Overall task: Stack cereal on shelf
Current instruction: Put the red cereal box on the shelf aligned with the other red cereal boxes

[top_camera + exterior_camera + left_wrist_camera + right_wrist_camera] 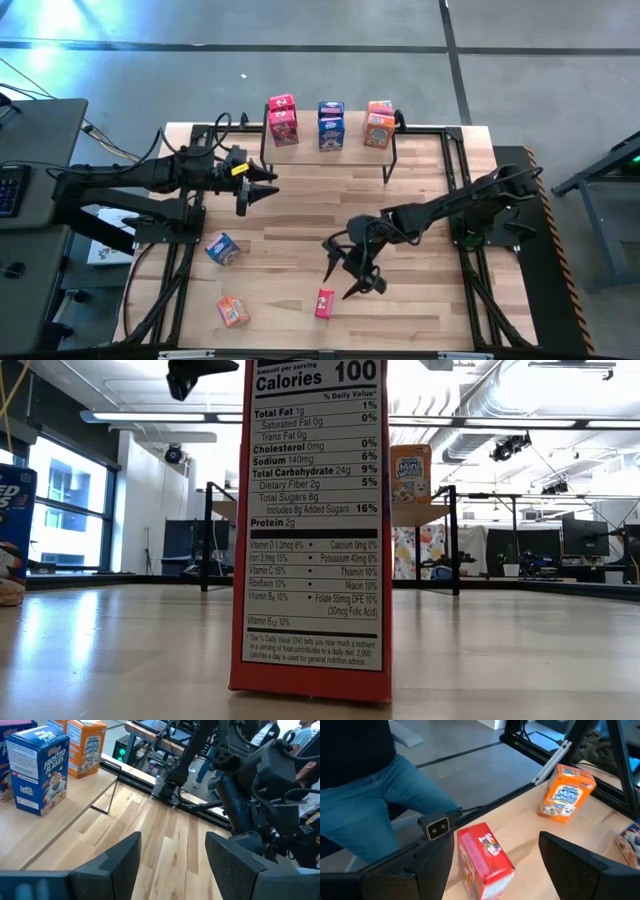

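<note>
- While the right gripper (352, 272) hangs lower centre of high view, jaws wide open, holding nothing, a red box (324, 302) stands on the counter (420, 210) just below it; right wrist view shows same box (484, 860) between the fingers, not yet touched.
- Left gripper (262, 187) at centre-left of high view, just left of the shelf (385, 150); jaws part-open, nothing between them.
- Risk 1: red box upright and narrow; an off-centre closing could tip or shove it, judged from its stance.
- Risk 2: box pinched near top may swing when lifted.
- Risk 3: shelf already crowded at its far edge; a careless placing could knock the boxes.
- Count, shelf: 2 red (283, 120), 2 blue (331, 125), 2 orange (379, 123), each pair stands one behind the other.
- Count, counter: 1 red (above), 1 blue box (222, 248) lower left, 1 orange box (232, 311) further lower left. Total 9.
- Arms: 2.
- Person's legs in jeans (375, 785) show beyond counter edge, upper left of right wrist view.
</note>
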Controlling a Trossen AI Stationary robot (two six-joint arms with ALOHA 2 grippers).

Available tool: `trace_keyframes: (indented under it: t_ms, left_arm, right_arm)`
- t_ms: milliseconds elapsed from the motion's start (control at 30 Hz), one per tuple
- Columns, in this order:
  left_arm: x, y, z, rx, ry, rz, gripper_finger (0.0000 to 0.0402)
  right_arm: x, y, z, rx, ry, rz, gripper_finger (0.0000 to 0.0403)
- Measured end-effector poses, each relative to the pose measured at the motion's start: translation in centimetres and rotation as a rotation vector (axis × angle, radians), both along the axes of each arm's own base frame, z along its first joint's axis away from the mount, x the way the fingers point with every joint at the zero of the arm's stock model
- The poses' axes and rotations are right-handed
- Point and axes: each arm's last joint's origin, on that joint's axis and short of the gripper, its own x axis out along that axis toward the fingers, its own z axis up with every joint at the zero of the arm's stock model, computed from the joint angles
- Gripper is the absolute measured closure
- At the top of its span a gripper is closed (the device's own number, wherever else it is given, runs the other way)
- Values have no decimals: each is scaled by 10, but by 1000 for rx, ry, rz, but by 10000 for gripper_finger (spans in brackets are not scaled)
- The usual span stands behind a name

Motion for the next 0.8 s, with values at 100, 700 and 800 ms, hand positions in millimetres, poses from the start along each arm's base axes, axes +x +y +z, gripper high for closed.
trace_keyframes:
  t_ms: [100, 700, 800]
  left_arm:
    - [0, -2, 0, -1, 0, -8, 190]
    - [0, -4, 0, -49, -2, -6, 190]
    - [0, -3, 0, -49, -2, -6, 190]
  right_arm:
    - [1, 5, -2, -5, -18, 17, 118]
    - [0, 15, -1, -39, -91, 62, 118]
    - [0, 15, -1, -49, -91, 36, 118]
